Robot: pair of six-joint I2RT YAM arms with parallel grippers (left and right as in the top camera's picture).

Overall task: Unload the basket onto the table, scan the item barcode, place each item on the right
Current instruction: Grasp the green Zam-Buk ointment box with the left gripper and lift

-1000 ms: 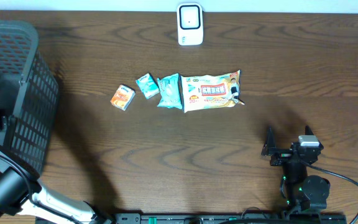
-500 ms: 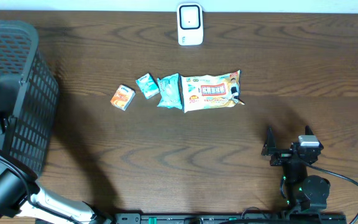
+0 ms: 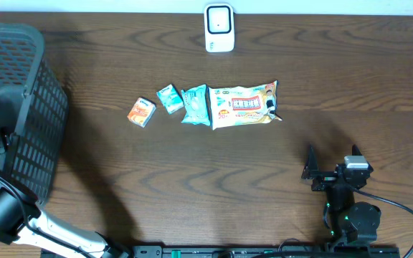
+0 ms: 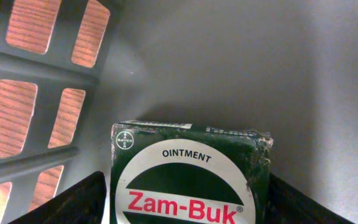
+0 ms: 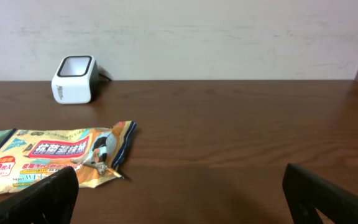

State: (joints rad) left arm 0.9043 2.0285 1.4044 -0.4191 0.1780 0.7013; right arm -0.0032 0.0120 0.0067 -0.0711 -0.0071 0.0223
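A dark green Zam-Buk ointment box [image 4: 188, 168] lies on the grey floor of the grey mesh basket [image 3: 20, 107] at the table's left edge. My left gripper [image 4: 184, 202] is down inside the basket, a black finger [image 4: 79, 202] pressed against each side of the box. The white barcode scanner [image 3: 219, 27] stands at the far middle edge and also shows in the right wrist view as the scanner [image 5: 73, 79]. My right gripper [image 3: 333, 163] rests open near the front right, holding nothing.
A row of goods lies mid-table: a small orange box [image 3: 141, 112], two teal packets [image 3: 169, 98], and a large wipes pack [image 3: 244, 104]. The wipes pack [image 5: 55, 155] lies ahead-left of the right gripper. The basket wall [image 4: 30, 118] is close on the left.
The left jaws have narrowed onto the Zam-Buk box inside the basket. The right arm and the goods on the table have not moved.
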